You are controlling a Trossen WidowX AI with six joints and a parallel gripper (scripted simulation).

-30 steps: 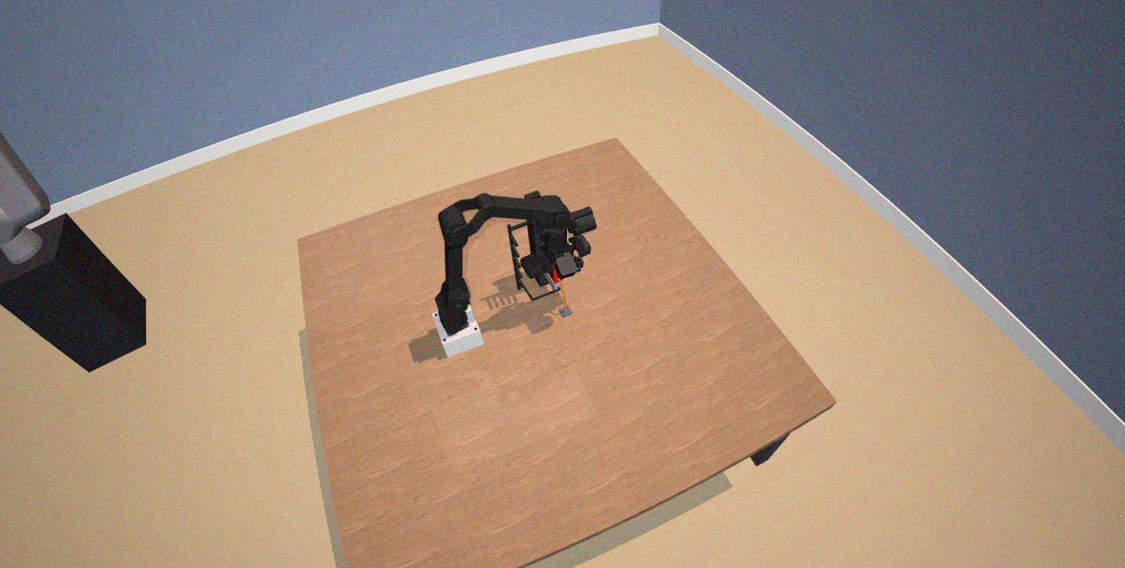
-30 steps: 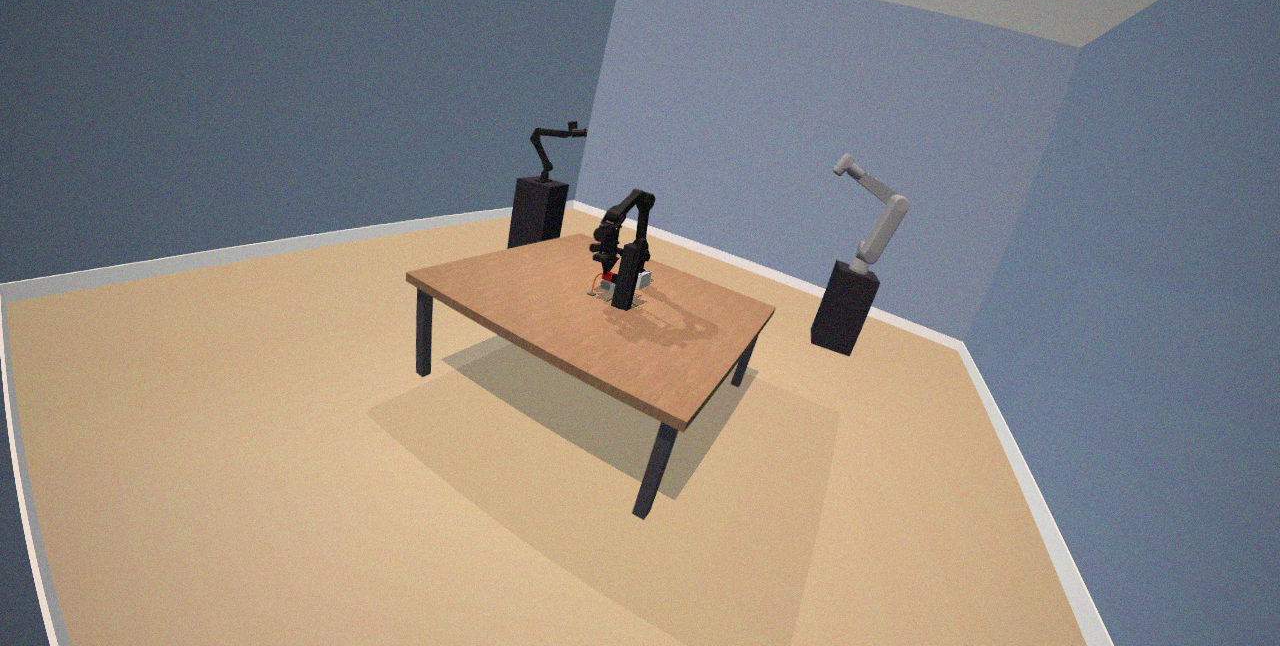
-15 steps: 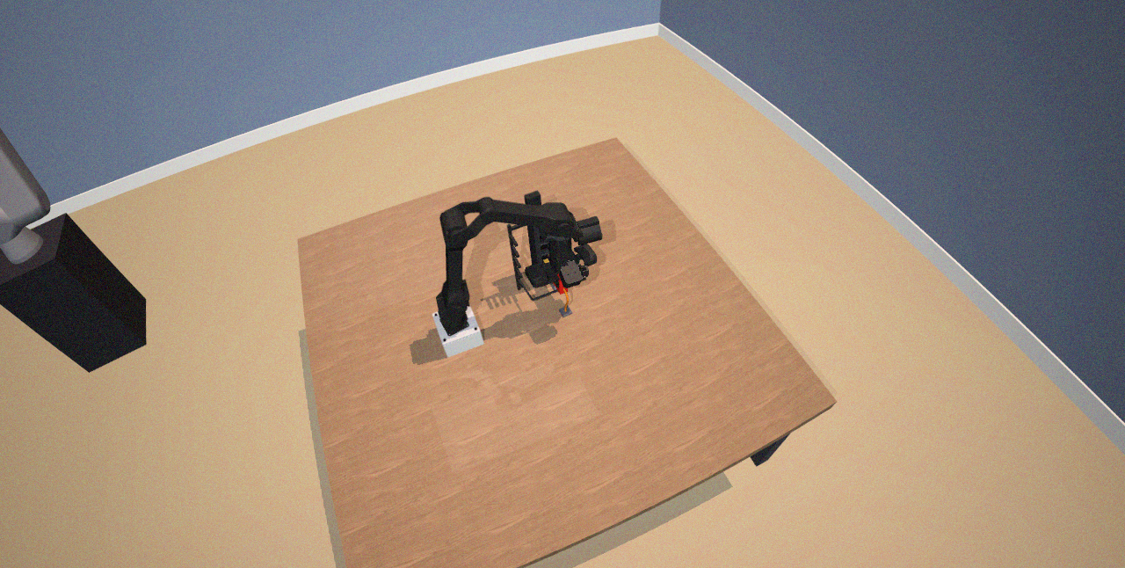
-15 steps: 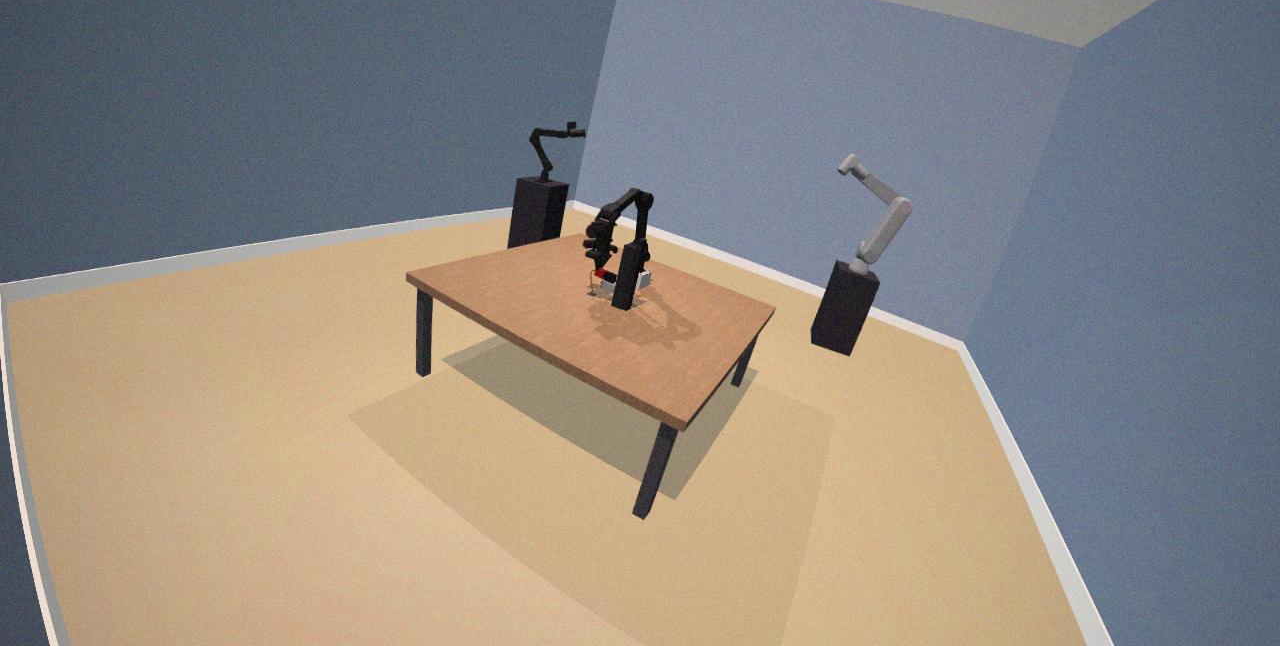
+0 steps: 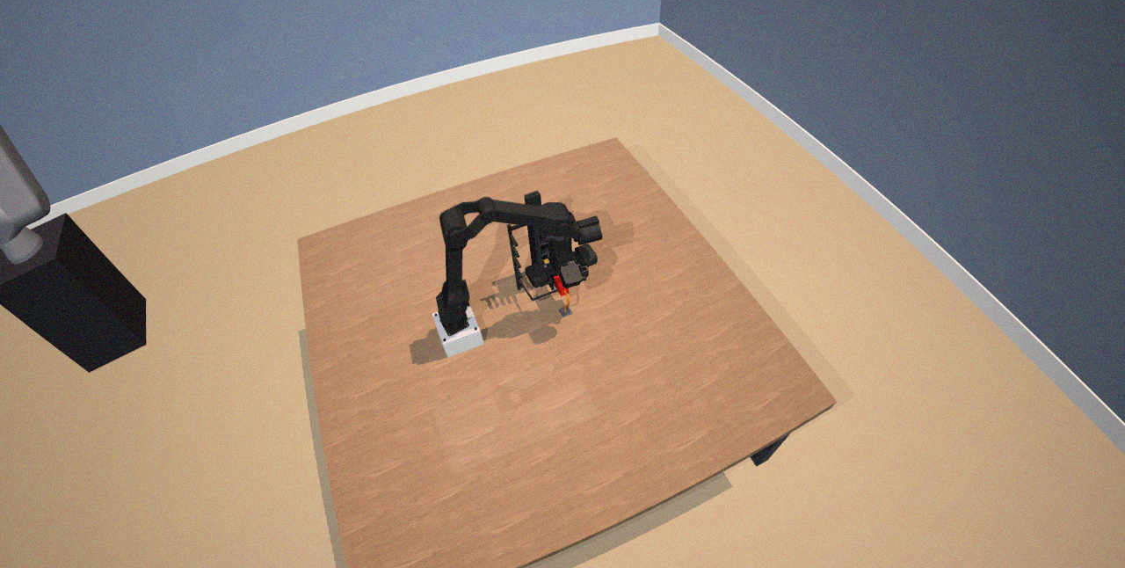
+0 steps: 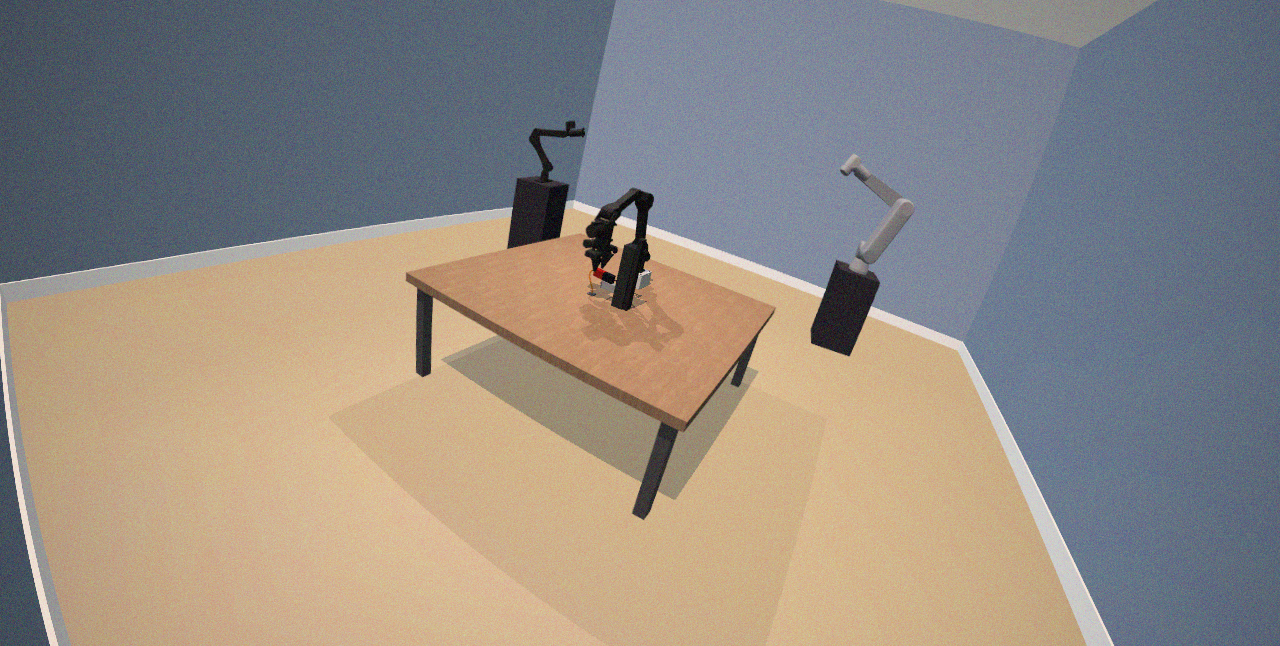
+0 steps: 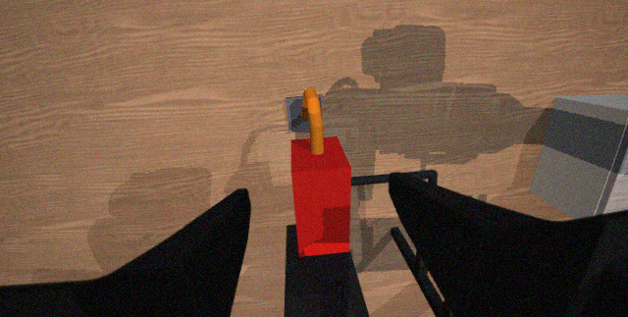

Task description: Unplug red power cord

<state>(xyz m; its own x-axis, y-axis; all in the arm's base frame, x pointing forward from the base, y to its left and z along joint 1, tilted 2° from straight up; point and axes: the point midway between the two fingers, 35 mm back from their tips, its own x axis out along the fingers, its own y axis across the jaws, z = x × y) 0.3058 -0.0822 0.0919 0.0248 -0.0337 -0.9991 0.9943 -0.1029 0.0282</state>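
Our wooden table (image 5: pixel 598 407) carries the arm's white base (image 5: pixel 460 336) and a small grey anchor plate (image 5: pixel 565 312), both well inside its edges.

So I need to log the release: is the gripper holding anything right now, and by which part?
Nothing is held. The gripper is open, its fingers standing clear on either side of the red plug, with gaps showing.

wooden table (image 6: pixel 554 320) | 2 black pedestals (image 6: pixel 535 210) (image 6: pixel 843 306) | blue walls (image 6: pixel 268 60)
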